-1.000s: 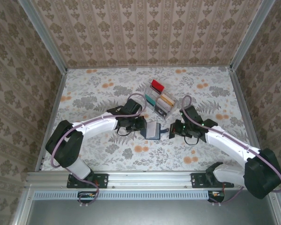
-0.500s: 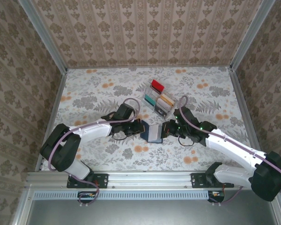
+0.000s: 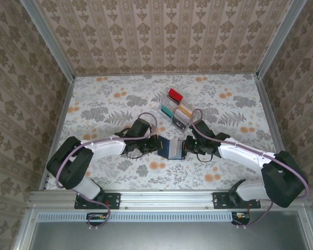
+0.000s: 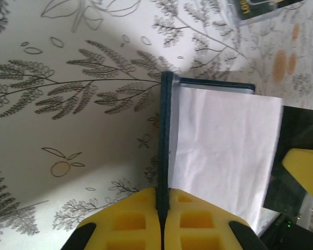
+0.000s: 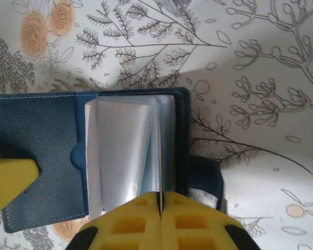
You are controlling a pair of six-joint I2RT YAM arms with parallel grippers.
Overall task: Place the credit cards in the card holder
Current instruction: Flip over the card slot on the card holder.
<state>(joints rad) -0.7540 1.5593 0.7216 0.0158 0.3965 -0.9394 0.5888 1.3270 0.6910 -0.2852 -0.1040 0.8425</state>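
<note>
My left gripper [image 4: 163, 211] is clamped on the navy cover of the card holder [image 4: 167, 135], yellow pads pressed together with the cover seen edge-on between them. My right gripper [image 5: 159, 208] is closed just as tightly on a dark card at the pale inner sleeves [image 5: 120, 151] of the same holder. The holder lies open on the floral table [image 3: 104, 104] between my two wrists, near the clear rack [image 3: 167, 102]. The other credit cards [image 3: 175, 95] stand in that rack: red, teal, tan-orange and dark. The only lettering I find is pale print on a dark card [image 4: 258, 6] at the top edge of my left wrist view, cut off by the frame and too blurred to read. A navy strap [image 5: 206, 177] of the holder is partly hidden behind my right pads.
</note>
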